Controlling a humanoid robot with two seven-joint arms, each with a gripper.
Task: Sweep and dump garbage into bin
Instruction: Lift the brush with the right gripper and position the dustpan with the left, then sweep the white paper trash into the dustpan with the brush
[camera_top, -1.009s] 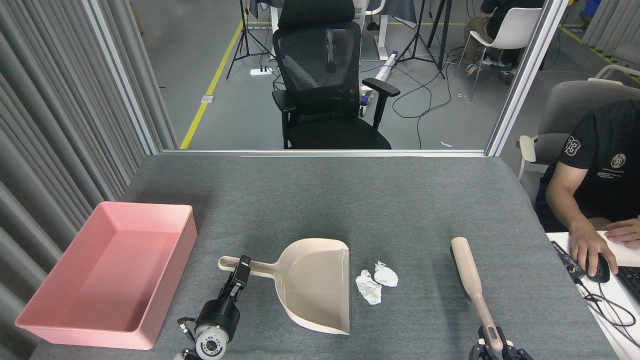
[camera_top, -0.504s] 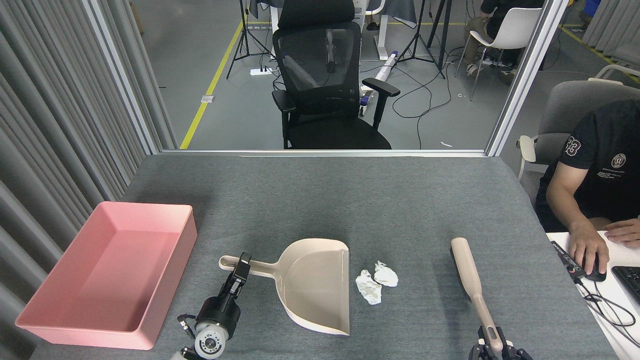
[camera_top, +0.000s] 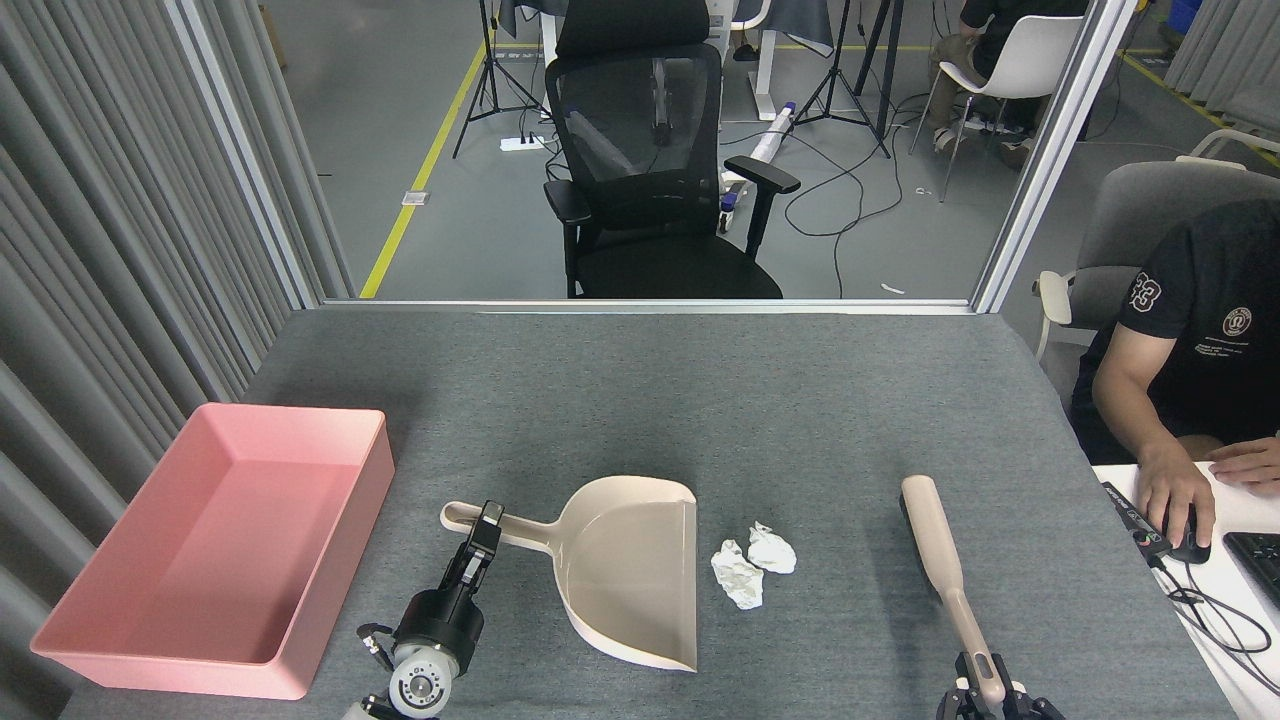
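The garbage, two crumpled white paper wads touching each other, lies on the grey tabletop toward the near edge, just beside the open mouth of the beige dustpan and apart from its lip. The dustpan handle points left, and the left gripper is closed on it near the handle's end. Compared with half a second ago, the dustpan has shifted slightly: the handle end sits a little higher and the pan body has barely moved, so the grasp appears seated and the pan is now under the arm's control. The wads have not moved. To the right, the brush lies with its head away from the near edge; the right gripper is at the handle's near end, mostly cut off by the picture's lower border, and is closed on the handle. The bin stands empty at the near left corner, well apart from the garbage. Sweeping has not yet begun.
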